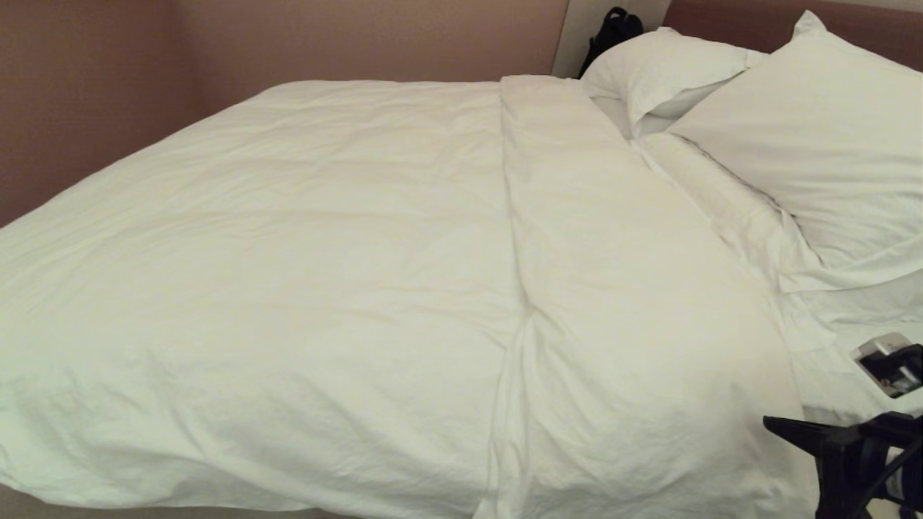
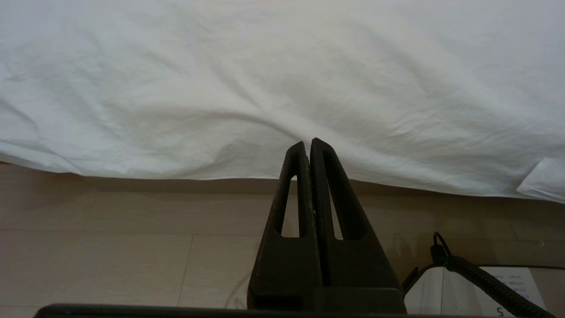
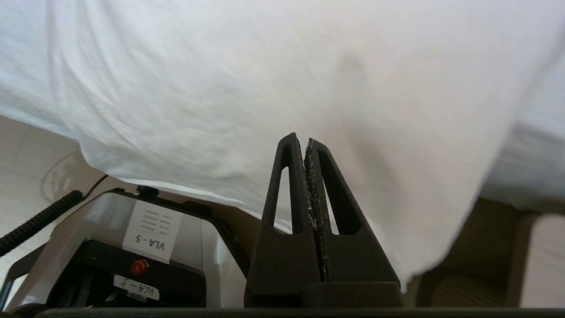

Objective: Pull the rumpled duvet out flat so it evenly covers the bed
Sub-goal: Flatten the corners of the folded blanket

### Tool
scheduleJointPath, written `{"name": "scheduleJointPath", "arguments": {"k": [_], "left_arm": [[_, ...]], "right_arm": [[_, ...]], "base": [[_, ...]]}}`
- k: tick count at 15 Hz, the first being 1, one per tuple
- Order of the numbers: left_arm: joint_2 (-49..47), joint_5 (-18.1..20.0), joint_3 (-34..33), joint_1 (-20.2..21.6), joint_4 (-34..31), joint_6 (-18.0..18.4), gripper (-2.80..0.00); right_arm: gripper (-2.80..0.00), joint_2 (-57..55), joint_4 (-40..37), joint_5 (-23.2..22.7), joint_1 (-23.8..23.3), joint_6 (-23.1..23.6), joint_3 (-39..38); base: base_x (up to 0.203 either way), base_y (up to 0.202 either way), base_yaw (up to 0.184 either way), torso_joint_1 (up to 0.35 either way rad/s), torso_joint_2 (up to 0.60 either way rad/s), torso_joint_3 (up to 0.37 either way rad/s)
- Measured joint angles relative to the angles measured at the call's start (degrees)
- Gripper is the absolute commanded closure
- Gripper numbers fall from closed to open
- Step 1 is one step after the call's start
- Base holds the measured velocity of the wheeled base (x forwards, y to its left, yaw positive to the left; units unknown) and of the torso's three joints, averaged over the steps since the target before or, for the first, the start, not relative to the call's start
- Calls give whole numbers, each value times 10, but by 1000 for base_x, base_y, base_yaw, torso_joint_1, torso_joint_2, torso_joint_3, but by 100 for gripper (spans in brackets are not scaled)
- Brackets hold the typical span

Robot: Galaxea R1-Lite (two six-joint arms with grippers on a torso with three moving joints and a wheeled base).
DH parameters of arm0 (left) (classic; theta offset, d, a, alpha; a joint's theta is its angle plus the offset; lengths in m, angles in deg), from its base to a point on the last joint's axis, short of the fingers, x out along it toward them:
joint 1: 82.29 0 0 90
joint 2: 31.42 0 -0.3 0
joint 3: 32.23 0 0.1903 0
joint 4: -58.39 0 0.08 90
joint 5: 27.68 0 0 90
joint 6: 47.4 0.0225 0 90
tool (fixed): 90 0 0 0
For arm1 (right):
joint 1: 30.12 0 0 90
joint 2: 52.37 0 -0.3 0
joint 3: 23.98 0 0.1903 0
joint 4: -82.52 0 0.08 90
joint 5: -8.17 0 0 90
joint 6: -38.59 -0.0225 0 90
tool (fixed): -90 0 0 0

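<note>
Head view: duvet (image 1: pixel 324 274) spread across most of the bed (image 1: pixel 851 317), one long fold ridge running from the near side to the far side, alongside the pillows (image 1: pixel 815 137) (two, plump, at the headboard end); right arm hardware just visible at the lower right corner. Left wrist view: left gripper (image 2: pixel 307 143) clenched, fingers pressed together, empty, tips near the duvet's hanging edge above wood-look floor (image 2: pixel 110 247). Right wrist view: right gripper (image 3: pixel 303 140) clamped closed too, nothing held, duvet draped beyond it, robot base (image 3: pixel 145 247) below.
</note>
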Motion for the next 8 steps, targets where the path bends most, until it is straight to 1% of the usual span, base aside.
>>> {"name": "scheduleJointPath", "arguments": {"k": [4, 8], "left_arm": [[0, 0, 0, 0, 0, 0, 0], [0, 0, 0, 0, 0, 0, 0]], "right_arm": [[0, -69, 3, 0, 17, -6, 48], [0, -119, 6, 0, 39, -24, 82]], "base": [[0, 0, 0, 0, 0, 0], [0, 0, 0, 0, 0, 0]]}}
